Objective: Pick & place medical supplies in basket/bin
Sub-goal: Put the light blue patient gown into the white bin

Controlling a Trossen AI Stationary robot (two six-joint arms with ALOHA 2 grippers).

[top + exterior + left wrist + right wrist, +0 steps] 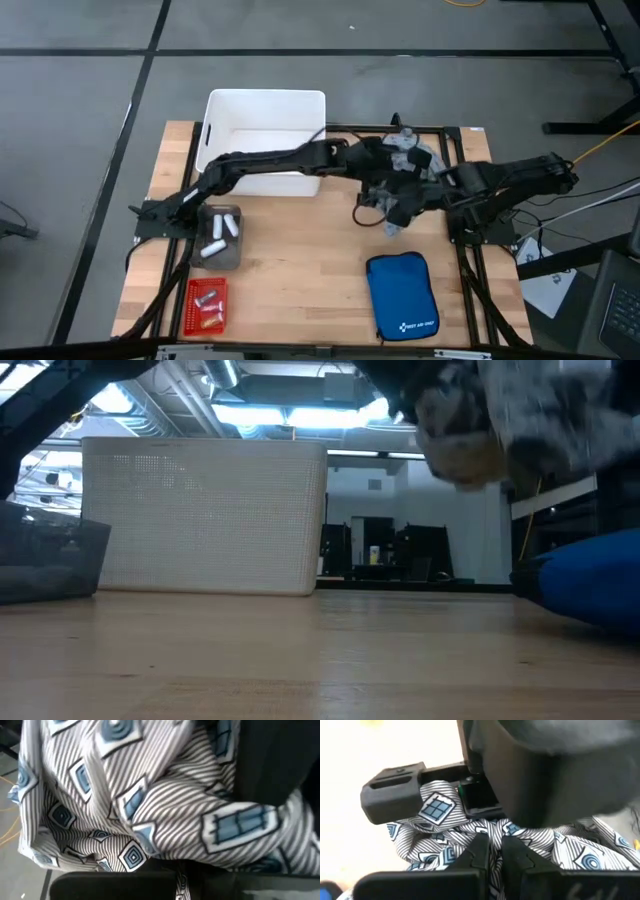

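The grey-blue patterned garment (408,152) is bunched up between my two grippers, right of the white tub. In the low view the garment (500,415) hangs clear above the table. My left gripper (385,165) reaches across from the left and is shut on it. My right gripper (402,205) comes from the right and is shut on it too. The red basket (207,305) sits near the table's near left corner with small white items inside. White rolls (222,232) lie in a grey bin. My left gripper (177,882) is shut on the garment; a fold of cloth (150,840) bulges just beyond its fingers, which mostly hide the place of contact. The cloth is lifted off the table. My right gripper (492,852) pinches a bunched fold of the garment (492,830) between its two fingers, in several layers. The cloth spreads out slack beyond them, right under the left gripper.
The white tub (265,140) stands at the far edge, left of the grippers. The grey bin (220,240) sits left of centre. The blue zip pouch (402,297) lies near the near right edge. Bare wood shows at the table's middle (300,260).
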